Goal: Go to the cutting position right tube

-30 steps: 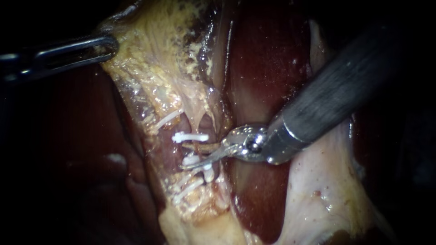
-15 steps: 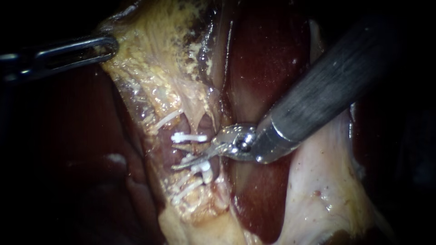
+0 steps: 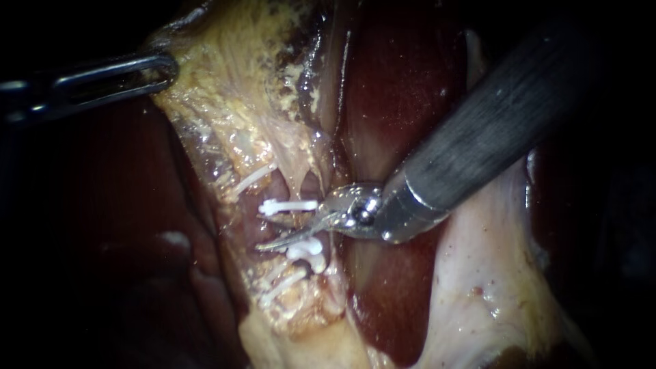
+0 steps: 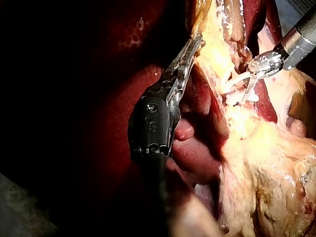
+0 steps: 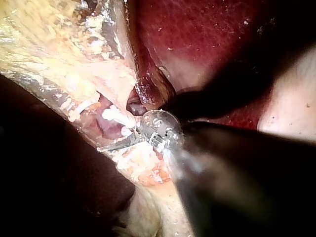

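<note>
Dark liver (image 3: 102, 239) all around. Your right instrument (image 3: 283, 236) has edged left, its blades slightly apart and empty between the clips (image 3: 287, 206) at centre frame, nearly placed. Upper left, your left instrument (image 3: 160, 68) seems clamped on yellow tissue (image 3: 225, 102).

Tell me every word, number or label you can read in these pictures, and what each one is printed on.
Only one marking can be read, in the left wrist view.
Left instrument, shut on the fatty tissue: the mark on its black joint reads "IS".
Right instrument: no legible writing on shaft or tip.
White clips and liver: bare, no labels or signs.
</note>
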Robot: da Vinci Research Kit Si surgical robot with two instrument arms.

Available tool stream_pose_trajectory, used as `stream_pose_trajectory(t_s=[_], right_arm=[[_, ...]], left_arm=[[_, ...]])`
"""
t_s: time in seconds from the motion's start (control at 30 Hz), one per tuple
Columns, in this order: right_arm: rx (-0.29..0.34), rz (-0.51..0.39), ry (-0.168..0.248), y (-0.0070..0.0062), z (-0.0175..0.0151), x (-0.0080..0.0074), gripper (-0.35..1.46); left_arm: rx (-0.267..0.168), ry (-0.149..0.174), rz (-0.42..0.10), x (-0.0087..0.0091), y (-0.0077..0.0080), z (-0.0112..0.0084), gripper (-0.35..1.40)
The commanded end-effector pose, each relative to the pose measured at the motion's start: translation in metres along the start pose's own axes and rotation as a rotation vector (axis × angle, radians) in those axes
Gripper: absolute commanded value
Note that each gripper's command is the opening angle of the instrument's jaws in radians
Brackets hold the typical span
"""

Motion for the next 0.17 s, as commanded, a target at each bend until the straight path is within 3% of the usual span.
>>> stream_pose_trajectory(t_s=[0.03,0.17], right_arm=[[0.0,-0.001,0.0,0.0,0.0,0.0,1.0],[0.001,0.005,0.0,0.0,0.0,0.0,0.99]], left_arm=[[0.0,0.0,0.0,0.0,0.0,0.0,-0.35],[0.0,0.0,0.0,0.0,0.0,0.0,-0.35]])
